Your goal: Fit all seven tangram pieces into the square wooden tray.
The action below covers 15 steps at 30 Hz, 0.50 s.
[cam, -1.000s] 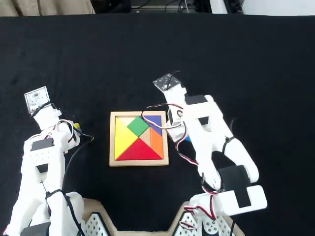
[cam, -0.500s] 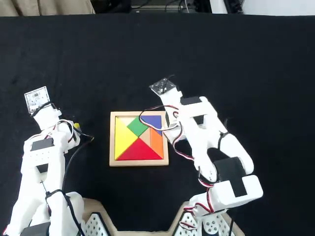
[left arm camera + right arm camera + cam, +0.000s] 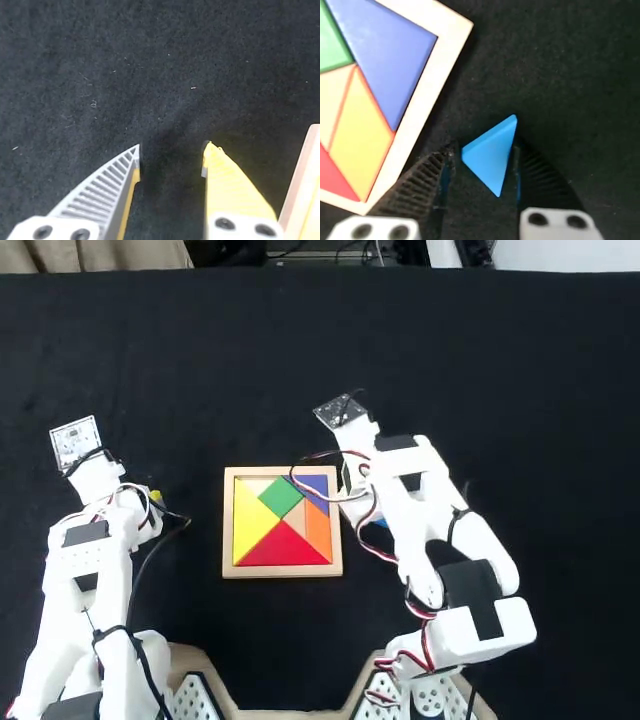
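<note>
The square wooden tray (image 3: 283,571) lies mid-table with several coloured pieces fitted in it. A small light-blue triangle (image 3: 379,523) rests on the black cloth just off the tray's right side. My right gripper (image 3: 483,150) is low over this blue triangle (image 3: 492,152) and open. One finger is on either side of the piece, one at its edge and the other a thin gap away. The tray's rim (image 3: 447,65) runs close beside them. My left gripper (image 3: 171,152) hangs open over bare cloth left of the tray, nothing between its fingers, with the tray's edge (image 3: 302,185) nearby.
Black cloth covers the whole table (image 3: 500,370). Cables from the right arm (image 3: 320,490) drape over the tray's upper right corner. The arm bases (image 3: 200,695) stand at the near edge.
The right arm has come down a little toward the blue triangle, with little sideways motion. The left arm has kept still.
</note>
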Each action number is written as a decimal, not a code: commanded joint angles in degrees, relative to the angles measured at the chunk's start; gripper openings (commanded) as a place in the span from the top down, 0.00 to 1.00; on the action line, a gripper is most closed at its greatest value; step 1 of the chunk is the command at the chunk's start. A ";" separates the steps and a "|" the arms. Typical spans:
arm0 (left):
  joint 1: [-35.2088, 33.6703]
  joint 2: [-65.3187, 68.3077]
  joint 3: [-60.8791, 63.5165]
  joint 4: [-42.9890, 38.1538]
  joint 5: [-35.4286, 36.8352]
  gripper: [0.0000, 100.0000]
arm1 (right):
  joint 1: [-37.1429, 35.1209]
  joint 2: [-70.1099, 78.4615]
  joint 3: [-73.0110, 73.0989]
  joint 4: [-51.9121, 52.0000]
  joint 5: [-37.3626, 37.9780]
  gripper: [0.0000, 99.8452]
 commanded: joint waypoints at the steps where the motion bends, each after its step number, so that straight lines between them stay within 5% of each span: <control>1: 0.13 -1.41 -0.48 -0.79 0.09 0.79 | 0.26 0.57 -1.71 -0.35 0.35 0.85; 8: 0.22 -1.41 -0.48 -0.79 0.09 0.79 | 0.18 -1.54 -2.68 0.00 1.58 0.93; 15: 0.22 -1.41 -0.48 -0.79 0.09 0.79 | 0.00 -7.25 -3.12 0.18 11.16 0.98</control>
